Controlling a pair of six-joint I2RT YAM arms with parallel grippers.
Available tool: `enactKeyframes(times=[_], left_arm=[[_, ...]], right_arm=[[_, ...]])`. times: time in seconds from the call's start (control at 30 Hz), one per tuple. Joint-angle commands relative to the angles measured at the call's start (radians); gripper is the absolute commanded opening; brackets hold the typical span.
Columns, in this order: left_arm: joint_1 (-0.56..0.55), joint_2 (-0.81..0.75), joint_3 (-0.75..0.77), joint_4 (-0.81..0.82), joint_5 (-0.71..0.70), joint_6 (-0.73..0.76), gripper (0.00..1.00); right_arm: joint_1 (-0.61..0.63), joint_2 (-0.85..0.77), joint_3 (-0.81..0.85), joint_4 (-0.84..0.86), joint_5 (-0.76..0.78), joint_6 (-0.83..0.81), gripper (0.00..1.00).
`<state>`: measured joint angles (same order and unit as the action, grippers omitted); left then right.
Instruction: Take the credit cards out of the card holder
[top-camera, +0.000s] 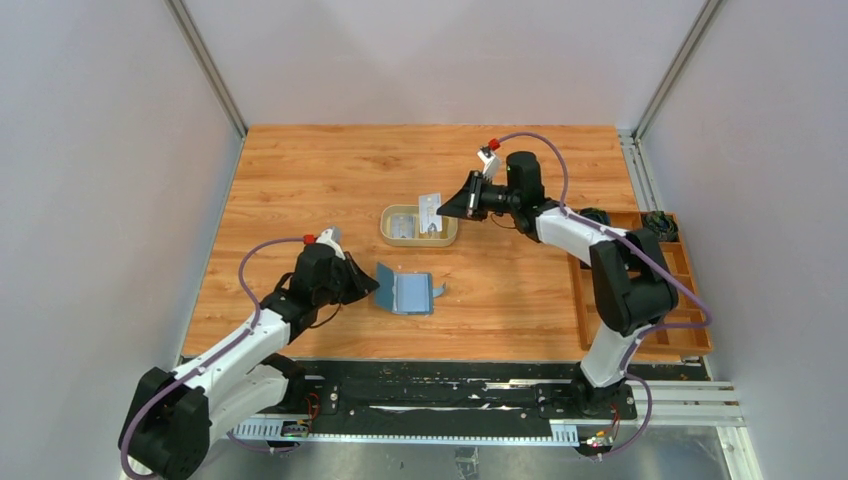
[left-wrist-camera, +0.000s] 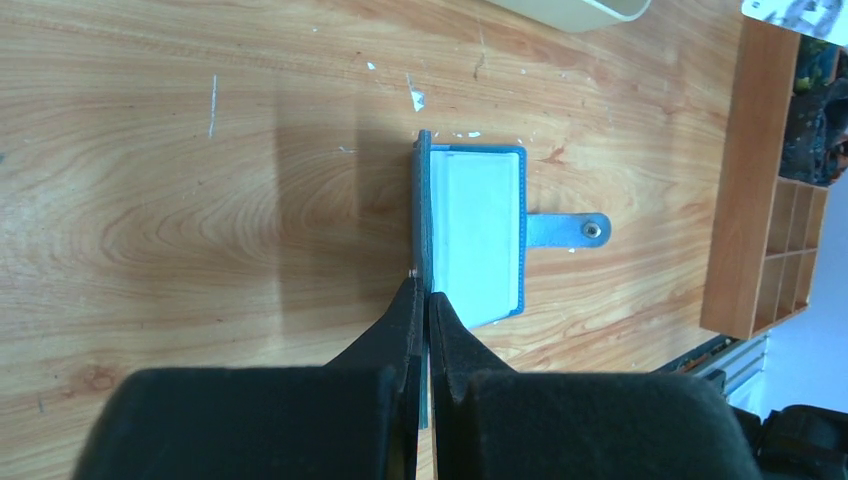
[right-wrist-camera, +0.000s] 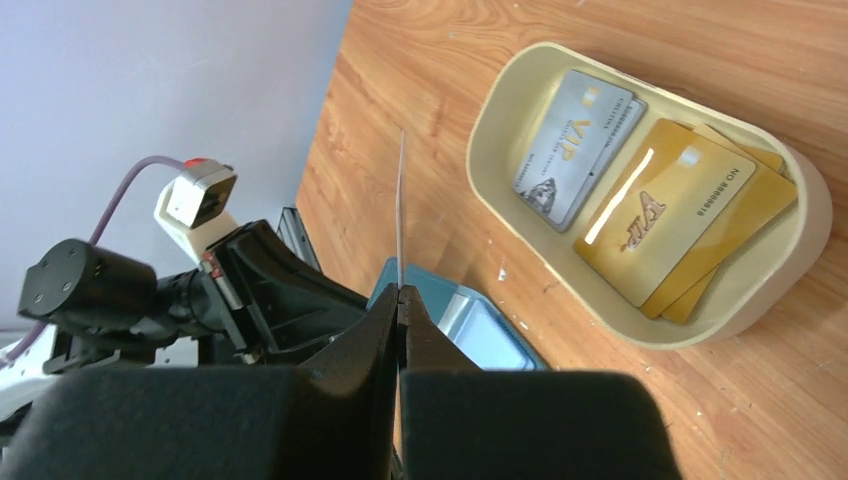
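The teal-blue card holder (top-camera: 408, 290) lies open on the table, its pale inside up (left-wrist-camera: 484, 235) and its tab to the right. My left gripper (top-camera: 368, 284) is shut on the holder's raised left flap (left-wrist-camera: 423, 210), seen edge-on. My right gripper (top-camera: 446, 207) is shut on a pale whitish credit card (top-camera: 430, 209), held above the tan oval tray (top-camera: 419, 240); it shows edge-on in the right wrist view (right-wrist-camera: 400, 215). In the tray (right-wrist-camera: 640, 335) lie pale silver cards (right-wrist-camera: 578, 145) and yellow cards (right-wrist-camera: 665, 215).
A brown compartmented wooden box (top-camera: 640, 290) stands along the table's right edge. Grey walls close the back and sides. The left arm's wrist camera shows in the right wrist view (right-wrist-camera: 195, 195).
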<state>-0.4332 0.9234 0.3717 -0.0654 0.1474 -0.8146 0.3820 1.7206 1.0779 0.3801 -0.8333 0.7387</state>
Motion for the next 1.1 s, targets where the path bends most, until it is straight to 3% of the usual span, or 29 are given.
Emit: enactKeyframes(times=[0.0, 0.17, 0.3, 0.5, 0.8, 1.07], left_arm=[[0.009, 0.031, -0.023, 0.023, -0.022, 0.032, 0.0], [0.02, 0.075, -0.041, 0.053, -0.019, 0.034, 0.0], [0.027, 0.111, -0.055, 0.071, -0.017, 0.038, 0.06], [0.052, 0.158, -0.068, 0.105, -0.014, 0.045, 0.24], [0.079, 0.154, -0.028, 0.031, -0.029, 0.106, 0.57], [0.087, 0.139, -0.019, -0.008, -0.028, 0.126, 0.65]], right_arm=[[0.034, 0.082, 0.072, -0.075, 0.06, -0.003, 0.0], [0.075, 0.176, 0.156, -0.104, 0.103, 0.017, 0.0], [0.089, 0.247, 0.218, -0.102, 0.12, 0.049, 0.0], [0.103, 0.33, 0.285, -0.076, 0.136, 0.099, 0.0], [0.129, 0.418, 0.359, -0.087, 0.161, 0.129, 0.0], [0.139, 0.468, 0.384, -0.099, 0.185, 0.149, 0.0]])
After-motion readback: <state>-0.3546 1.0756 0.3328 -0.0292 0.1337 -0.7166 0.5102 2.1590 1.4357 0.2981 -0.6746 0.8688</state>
